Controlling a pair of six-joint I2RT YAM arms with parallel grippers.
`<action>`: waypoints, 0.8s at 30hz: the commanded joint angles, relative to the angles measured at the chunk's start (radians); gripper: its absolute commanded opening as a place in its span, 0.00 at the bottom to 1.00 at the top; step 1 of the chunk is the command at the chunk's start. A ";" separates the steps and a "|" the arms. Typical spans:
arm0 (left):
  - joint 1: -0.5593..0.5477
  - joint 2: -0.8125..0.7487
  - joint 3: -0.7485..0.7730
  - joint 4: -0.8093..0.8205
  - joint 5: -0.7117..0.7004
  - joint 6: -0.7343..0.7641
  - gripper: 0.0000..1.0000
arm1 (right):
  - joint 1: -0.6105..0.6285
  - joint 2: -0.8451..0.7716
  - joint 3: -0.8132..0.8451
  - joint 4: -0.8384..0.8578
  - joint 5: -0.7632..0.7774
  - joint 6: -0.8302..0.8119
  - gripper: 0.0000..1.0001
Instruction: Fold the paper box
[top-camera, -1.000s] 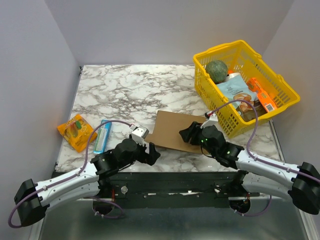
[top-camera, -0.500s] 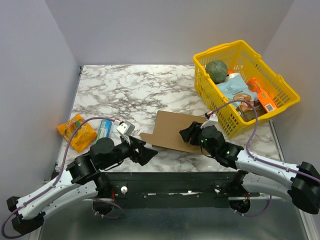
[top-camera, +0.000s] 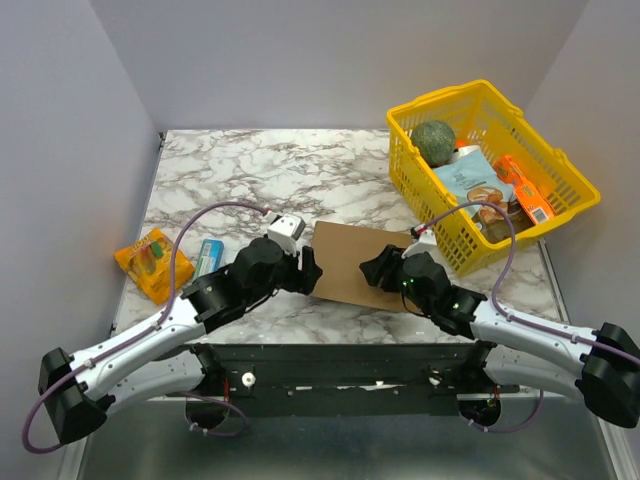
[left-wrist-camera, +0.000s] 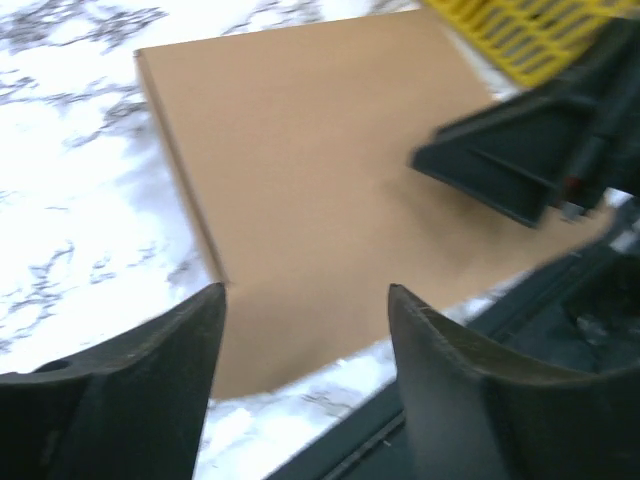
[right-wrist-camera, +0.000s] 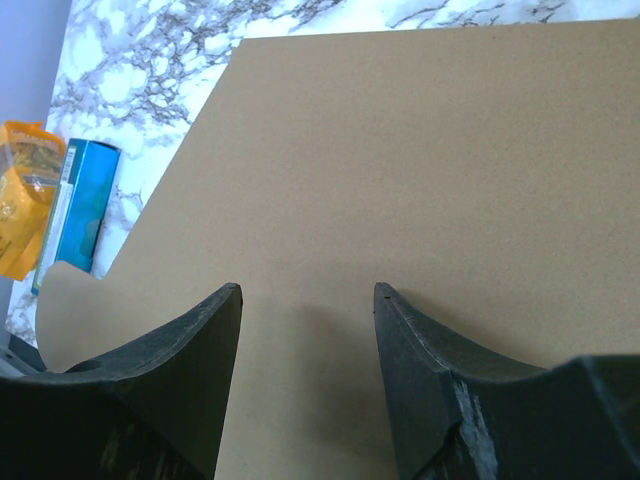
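Top view first: the left gripper (top-camera: 308, 272) has swung up from the near table edge and is now right at the left edge of the paper box (top-camera: 345, 258), covering the little tab that was sticking out there a second ago. The right gripper (top-camera: 370, 268) hasn't budged and hovers over the sheet's right half. The box lies flat on the marble table (top-camera: 250, 180), just left of the yellow basket (top-camera: 560, 170), so I'd say nothing is folded yet and this is just lining up for the first flap. Left wrist cam: its fingers (left-wrist-camera: 150, 400) stand well apart over the near left corner, nothing pinched, with a raised edge strip running up the sheet's left side. The right gripper's tips hover above the cardboard, not touching it. Right wrist cam: plain brown unprinted cardboard fills the view, fingers (right-wrist-camera: 170, 400) moderately apart and holding nothing, with a blue-green carton (right-wrist-camera: 80, 200) and an orange packet (right-wrist-camera: 20, 190) off past the far corner.
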 joint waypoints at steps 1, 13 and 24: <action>0.125 0.053 -0.033 0.134 0.046 0.038 0.61 | 0.005 0.017 -0.036 -0.052 0.031 0.011 0.63; 0.193 0.174 -0.148 0.322 0.174 0.022 0.50 | 0.003 0.053 -0.041 -0.052 0.034 0.013 0.63; 0.195 0.385 -0.256 0.426 0.174 -0.015 0.38 | 0.003 0.085 -0.072 -0.051 0.037 0.024 0.63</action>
